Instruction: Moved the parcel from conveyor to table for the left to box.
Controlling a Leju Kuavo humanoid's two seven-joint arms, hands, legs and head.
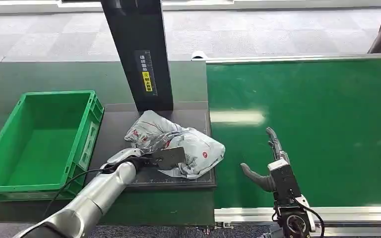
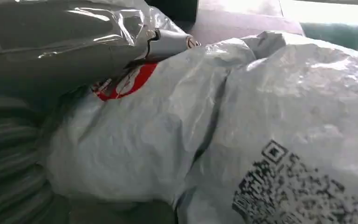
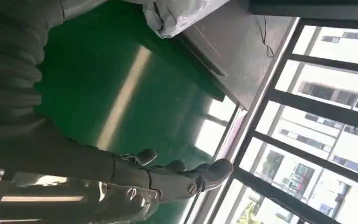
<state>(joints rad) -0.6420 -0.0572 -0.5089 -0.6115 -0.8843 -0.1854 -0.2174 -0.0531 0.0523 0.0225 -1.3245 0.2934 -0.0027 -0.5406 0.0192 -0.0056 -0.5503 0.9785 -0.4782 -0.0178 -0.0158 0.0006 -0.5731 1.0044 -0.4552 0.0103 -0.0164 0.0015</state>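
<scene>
Left robot hand (image 1: 151,159) against parcel (image 1: 193,144)

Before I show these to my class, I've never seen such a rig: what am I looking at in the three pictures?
A humanoid robot with two silver arms. The head view looks down from its body; the other two come from cameras at its wrists. A grey plastic parcel lies on a dark table, between a green box and a green conveyor. The left hand reaches onto the parcel; whether its fingers grip it, I cannot tell. The right hand hovers open over the conveyor, holding nothing.
</scene>
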